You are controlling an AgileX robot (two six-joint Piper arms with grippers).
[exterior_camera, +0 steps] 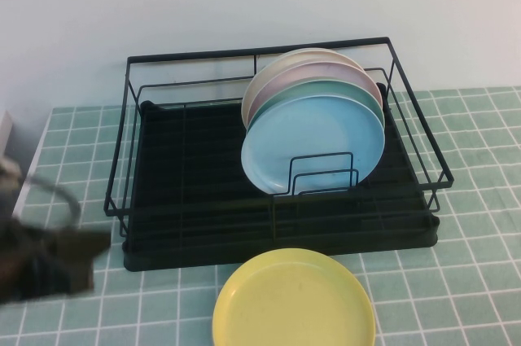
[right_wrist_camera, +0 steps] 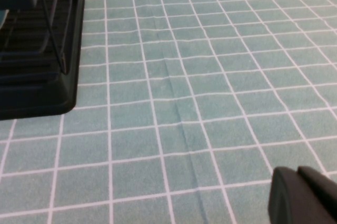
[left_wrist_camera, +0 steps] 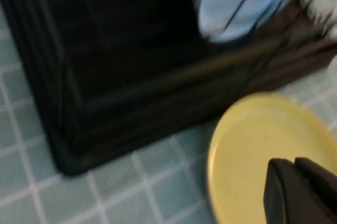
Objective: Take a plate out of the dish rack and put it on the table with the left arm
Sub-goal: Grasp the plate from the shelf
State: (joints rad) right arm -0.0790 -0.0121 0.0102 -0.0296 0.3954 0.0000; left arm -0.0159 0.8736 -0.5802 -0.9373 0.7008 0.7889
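Observation:
The light sky-blue plate (exterior_camera: 313, 144) stands upright at the front of a stack of plates in the black wire dish rack (exterior_camera: 195, 199). It also shows in the left wrist view (left_wrist_camera: 237, 2), behind the rack's wires (left_wrist_camera: 121, 76). My left arm (exterior_camera: 49, 260) is blurred at the table's front left, outside the rack. My left gripper (left_wrist_camera: 293, 164) is shut and empty, low beside the rack's front corner, with the yellow plate (left_wrist_camera: 258, 150) under its tips. My right gripper (right_wrist_camera: 296, 174) is shut and empty over the bare tiled table (right_wrist_camera: 210, 103), to the right of the rack (right_wrist_camera: 37, 66).
A yellow plate (exterior_camera: 293, 301) lies flat on the tiles just in front of the rack. Mint-green (exterior_camera: 326, 89), pink and cream plates stand behind the blue one. The rack's left half holds no plates. A white wall runs behind the table.

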